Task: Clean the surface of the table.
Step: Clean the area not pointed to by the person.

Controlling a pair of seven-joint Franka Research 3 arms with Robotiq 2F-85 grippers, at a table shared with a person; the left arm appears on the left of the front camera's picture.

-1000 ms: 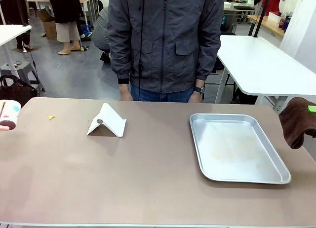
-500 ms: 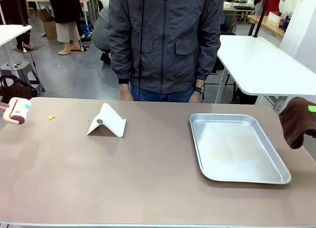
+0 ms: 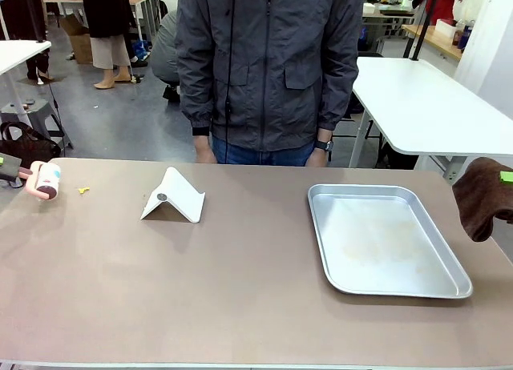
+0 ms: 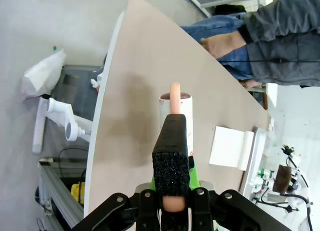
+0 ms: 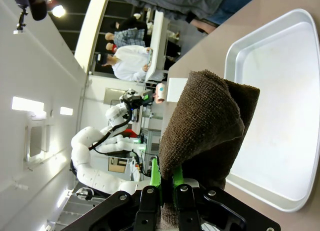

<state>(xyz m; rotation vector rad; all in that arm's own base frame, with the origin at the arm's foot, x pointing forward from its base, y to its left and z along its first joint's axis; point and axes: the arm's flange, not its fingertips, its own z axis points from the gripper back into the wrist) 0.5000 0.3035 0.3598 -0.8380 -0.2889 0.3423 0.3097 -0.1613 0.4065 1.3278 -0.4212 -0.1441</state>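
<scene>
Left side of the scene. Over the last second my left gripper [image 4: 173,136], clenched on the pink handle of a white cylindrical lint roller [image 3: 48,180], has carried the roller inward from the left border to a point over the far-left corner of the large matte taupe-brown table [image 3: 240,306]. I judge this to be the approach to the first sweep; cleaning proper has not yet begun.

The roller is near a small yellow scrap [image 3: 82,191] on the tabletop, not yet over it. In the left wrist view the tabletop stretches ahead of my fingers beneath the roller, with a soft shadow on it; contact cannot be confirmed.

Right side. My right gripper [image 5: 165,181] is unmoved, closed on a folded dark brown terry cloth [image 3: 481,198] past the table's right edge, beside the shiny silver metal tray [image 3: 449,288].
</scene>
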